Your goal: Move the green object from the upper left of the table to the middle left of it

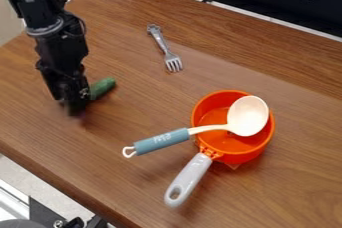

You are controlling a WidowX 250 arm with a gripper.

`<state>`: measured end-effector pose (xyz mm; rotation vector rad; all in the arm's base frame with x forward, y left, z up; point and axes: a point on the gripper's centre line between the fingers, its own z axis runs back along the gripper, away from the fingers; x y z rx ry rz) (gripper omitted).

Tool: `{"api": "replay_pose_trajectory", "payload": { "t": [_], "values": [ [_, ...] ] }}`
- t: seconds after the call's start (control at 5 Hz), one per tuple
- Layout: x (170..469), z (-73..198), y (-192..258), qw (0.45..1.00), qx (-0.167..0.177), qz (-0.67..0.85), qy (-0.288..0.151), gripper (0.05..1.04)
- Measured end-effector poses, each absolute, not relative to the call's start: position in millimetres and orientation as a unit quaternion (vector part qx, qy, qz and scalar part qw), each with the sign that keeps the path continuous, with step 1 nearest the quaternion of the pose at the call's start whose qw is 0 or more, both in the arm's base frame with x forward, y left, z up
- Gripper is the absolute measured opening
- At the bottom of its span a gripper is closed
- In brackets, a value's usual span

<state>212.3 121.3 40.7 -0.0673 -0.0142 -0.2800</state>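
At left on the wooden table (80,144), claw (75,106) low over the surface, clenched, released or grasping: cannot tell; green object (102,88) shows at its right side, contact unclear. Fork (165,49) up and to the right, tines angled down. Farther out, lower right, orange pot (248,158) with pale-headed spoon (248,116) laid across; white print on its blue-grey handle (160,141).

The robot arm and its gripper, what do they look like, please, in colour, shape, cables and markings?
The arm is black and built of chunky, angular segments, with a greyish ring around one joint. A thin dark cable loops out at its side. The gripper is black too, with small pale marks on its side.
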Motion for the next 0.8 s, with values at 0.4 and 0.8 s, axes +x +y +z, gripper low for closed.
{"api": "replay_pose_trajectory", "payload": {
  "t": [0.4,0.8],
  "values": [
    [216.5,61.9,116.4,0.990,-0.050,-0.130,-0.020,0.999],
    [257.9,95.7,85.4,0.995,-0.046,-0.051,-0.076,0.999]
  ]
}}
